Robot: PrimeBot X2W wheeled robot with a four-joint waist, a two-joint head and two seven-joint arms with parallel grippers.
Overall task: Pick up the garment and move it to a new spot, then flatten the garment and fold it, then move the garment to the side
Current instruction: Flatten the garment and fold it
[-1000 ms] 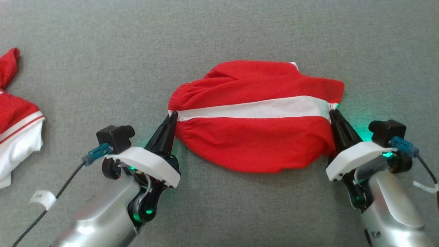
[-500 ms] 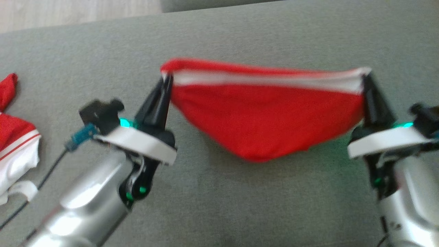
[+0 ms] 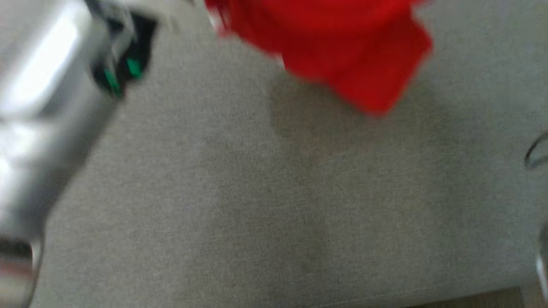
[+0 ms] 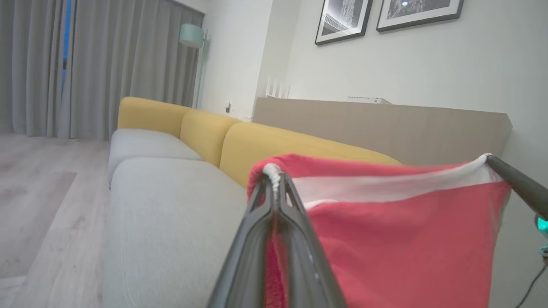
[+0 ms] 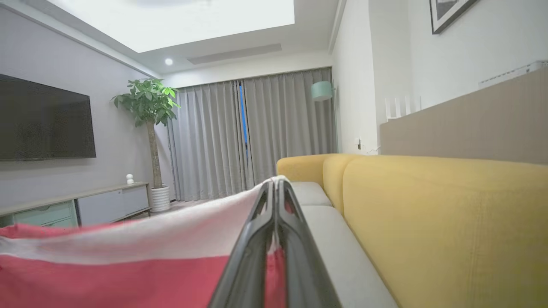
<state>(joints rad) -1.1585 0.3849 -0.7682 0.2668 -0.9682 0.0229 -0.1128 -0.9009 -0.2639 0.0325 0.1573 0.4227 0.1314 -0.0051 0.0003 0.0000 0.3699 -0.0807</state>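
The garment is a red cloth with a white band along its top edge, hanging stretched in the air between my two grippers. In the left wrist view my left gripper is shut on one corner of the white band, and the other arm's dark finger holds the far corner. In the right wrist view my right gripper is shut on the garment, which spreads to its left. The blurred head view shows the garment's red lower part hanging at the top, beside my pale left forearm.
Below the garment lies a grey sofa seat, its front edge near the bottom of the head view. Yellow backrests run along the wall side. A wooden floor, curtains, a potted plant and a TV lie beyond.
Both grippers have lifted the garment from flat on the grey seat into the air, still gripping its two ends. The head camera has swung, so its whole picture has shifted and blurred.
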